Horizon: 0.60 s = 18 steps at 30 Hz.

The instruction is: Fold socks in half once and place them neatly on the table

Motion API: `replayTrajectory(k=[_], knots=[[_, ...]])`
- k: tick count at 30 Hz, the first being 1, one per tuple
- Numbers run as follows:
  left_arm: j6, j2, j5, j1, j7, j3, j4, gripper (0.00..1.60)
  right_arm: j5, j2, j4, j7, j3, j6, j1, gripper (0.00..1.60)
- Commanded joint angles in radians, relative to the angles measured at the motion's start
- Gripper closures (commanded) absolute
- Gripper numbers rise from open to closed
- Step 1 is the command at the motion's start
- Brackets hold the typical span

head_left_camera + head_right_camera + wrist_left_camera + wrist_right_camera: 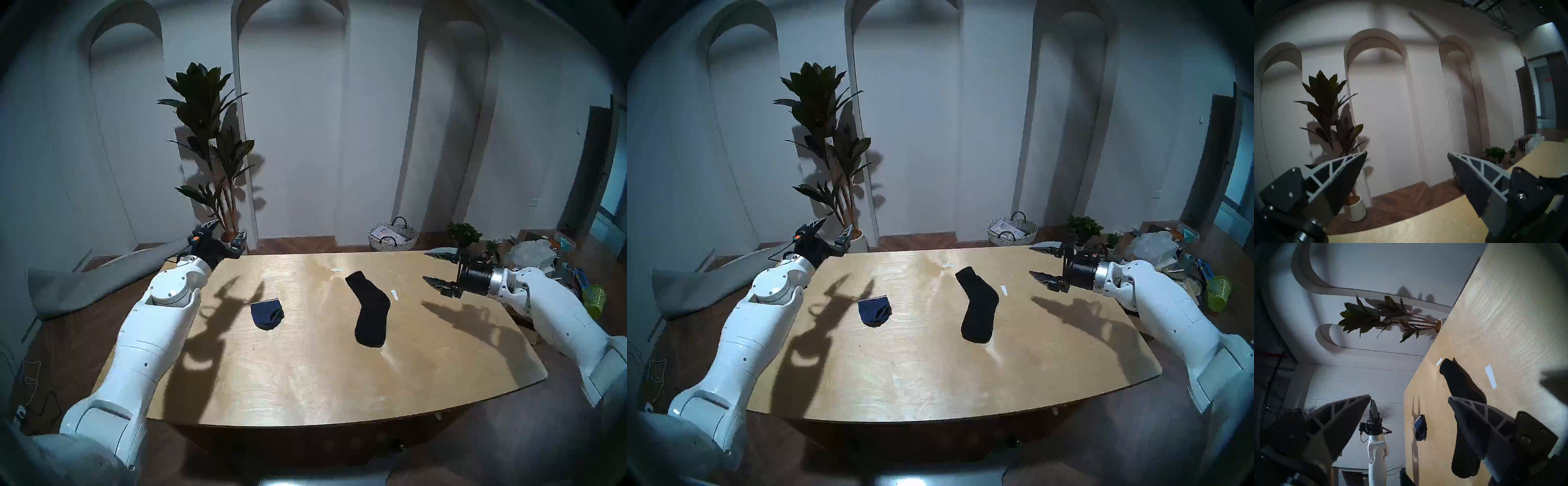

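Observation:
A short navy-blue sock (pixel 267 313) lies in a compact shape on the left half of the plywood table (pixel 305 380). A longer black sock (pixel 369 315) lies flat and unfolded, bent at the heel, right of centre. My left gripper (pixel 226 229) is open and empty, raised over the table's far left corner, away from both socks. My right gripper (pixel 425 265) is open and empty above the table's right side, pointing left toward the black sock. The right wrist view shows the black sock (pixel 1457 378) and the navy sock (pixel 1419 427). The left wrist view shows no sock.
Two white tape strips (pixel 393 294) lie on the table near the black sock. Behind the table stand a tall potted plant (pixel 203 135), a wicker basket (pixel 393 236) and small plants (pixel 464 234). Clutter and a green basket (pixel 594 301) are at the right.

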<state>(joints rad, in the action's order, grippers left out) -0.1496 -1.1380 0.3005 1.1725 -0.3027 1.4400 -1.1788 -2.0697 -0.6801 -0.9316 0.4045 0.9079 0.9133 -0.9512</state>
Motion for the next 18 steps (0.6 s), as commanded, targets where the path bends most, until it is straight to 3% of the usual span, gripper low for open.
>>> replayTrajectory(k=[1, 18], knots=[[0.078, 0.089, -0.005, -0.014, -0.062, 0.009, -0.012, 0.0, 0.009, -0.045, 0.023, -0.027, 0.004, -0.009, 0.066, 0.0], [0.295, 0.192, 0.032, -0.015, -0.268, 0.01, -0.026, 0.0, 0.07, -0.138, 0.117, -0.123, -0.01, -0.025, 0.143, 0.0]])
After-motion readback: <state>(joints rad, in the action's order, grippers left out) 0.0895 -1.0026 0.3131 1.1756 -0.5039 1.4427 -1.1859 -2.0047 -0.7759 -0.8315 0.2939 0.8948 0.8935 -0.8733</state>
